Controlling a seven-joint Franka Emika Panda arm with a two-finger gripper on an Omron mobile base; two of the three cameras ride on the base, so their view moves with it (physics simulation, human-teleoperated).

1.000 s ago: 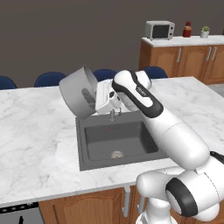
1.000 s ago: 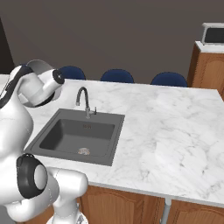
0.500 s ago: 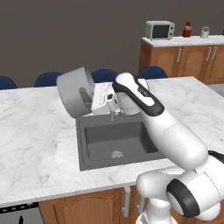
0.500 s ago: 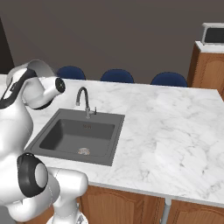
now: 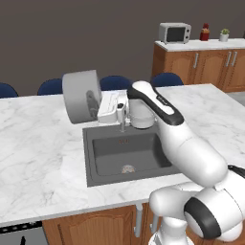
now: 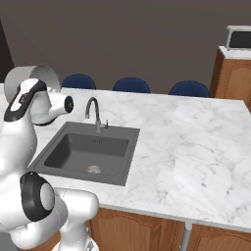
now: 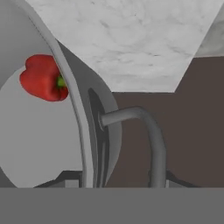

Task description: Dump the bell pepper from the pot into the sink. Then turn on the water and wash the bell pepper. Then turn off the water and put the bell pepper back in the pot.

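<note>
Above counter edge, tilted pot [image 5: 81, 96]

Microwave [image 5: 174, 32] on wooden cabinets [image 5: 198, 64], blue chairs [image 6: 131, 85] behind the marble counter [image 6: 196, 137].

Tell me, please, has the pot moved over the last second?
Yes. In the left base view the pot has mainly rotated, staying in roughly the same spot.

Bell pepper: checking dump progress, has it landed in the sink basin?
No, the bell pepper sits inside the tilted pot.
</note>
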